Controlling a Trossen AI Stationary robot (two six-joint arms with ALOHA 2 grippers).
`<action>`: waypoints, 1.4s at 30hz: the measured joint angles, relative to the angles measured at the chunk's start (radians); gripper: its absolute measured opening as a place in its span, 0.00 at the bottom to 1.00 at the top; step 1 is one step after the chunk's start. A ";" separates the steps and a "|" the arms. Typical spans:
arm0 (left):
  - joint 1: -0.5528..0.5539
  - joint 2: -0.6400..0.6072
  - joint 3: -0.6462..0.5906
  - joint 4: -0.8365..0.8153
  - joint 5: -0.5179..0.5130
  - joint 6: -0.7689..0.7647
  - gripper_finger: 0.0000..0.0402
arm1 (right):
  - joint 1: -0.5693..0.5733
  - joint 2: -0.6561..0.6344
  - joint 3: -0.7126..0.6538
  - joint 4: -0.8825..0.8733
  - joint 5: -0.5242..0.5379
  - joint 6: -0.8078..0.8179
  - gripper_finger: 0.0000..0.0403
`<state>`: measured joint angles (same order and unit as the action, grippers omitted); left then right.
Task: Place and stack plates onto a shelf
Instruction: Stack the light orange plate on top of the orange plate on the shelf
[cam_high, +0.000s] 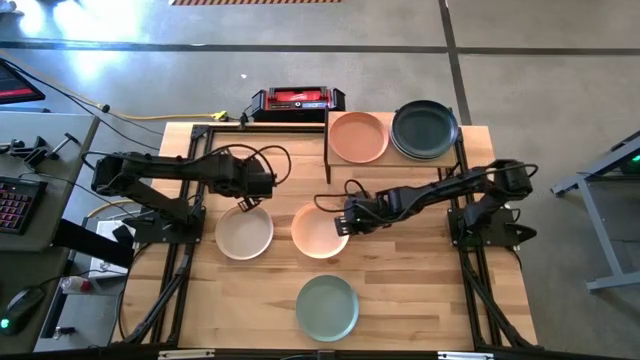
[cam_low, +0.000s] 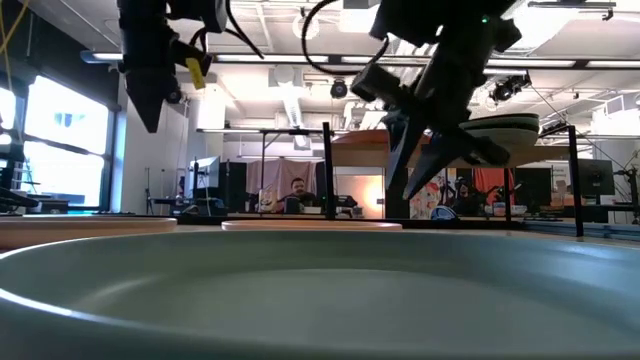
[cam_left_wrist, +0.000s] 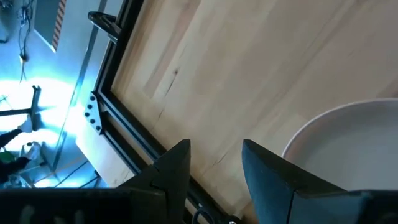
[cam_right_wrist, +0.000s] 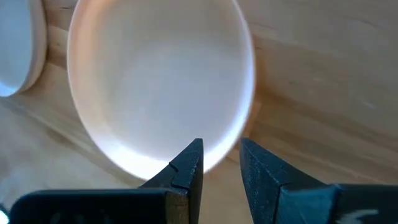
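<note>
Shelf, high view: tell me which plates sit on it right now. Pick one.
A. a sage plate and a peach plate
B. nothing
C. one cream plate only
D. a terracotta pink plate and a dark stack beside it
D: on the shelf a terracotta pink plate lies beside a dark stack, while the cream plate, peach plate and sage plate lie on the tabletop.

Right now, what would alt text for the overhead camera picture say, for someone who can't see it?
Two dark robot arms reach over a wooden table: the right gripper hovers open at the peach plate, the left gripper above the cream plate. A sage plate lies nearer; the shelf holds a terracotta plate and dark plates.
</note>
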<state>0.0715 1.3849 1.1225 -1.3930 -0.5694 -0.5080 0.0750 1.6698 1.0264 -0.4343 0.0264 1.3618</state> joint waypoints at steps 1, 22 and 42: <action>-0.001 -0.001 0.000 0.000 0.000 0.006 0.34 | 0.000 0.014 0.009 -0.002 0.004 0.000 0.21; -0.001 -0.002 0.000 0.003 -0.002 0.014 0.34 | -0.010 0.120 0.039 -0.023 0.093 0.003 0.21; -0.001 -0.002 0.000 0.029 0.000 0.029 0.34 | -0.007 0.163 0.038 -0.003 0.074 0.026 0.14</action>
<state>0.0708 1.3830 1.1223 -1.3640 -0.5697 -0.4789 0.0681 1.8328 1.0649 -0.4370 0.1001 1.3880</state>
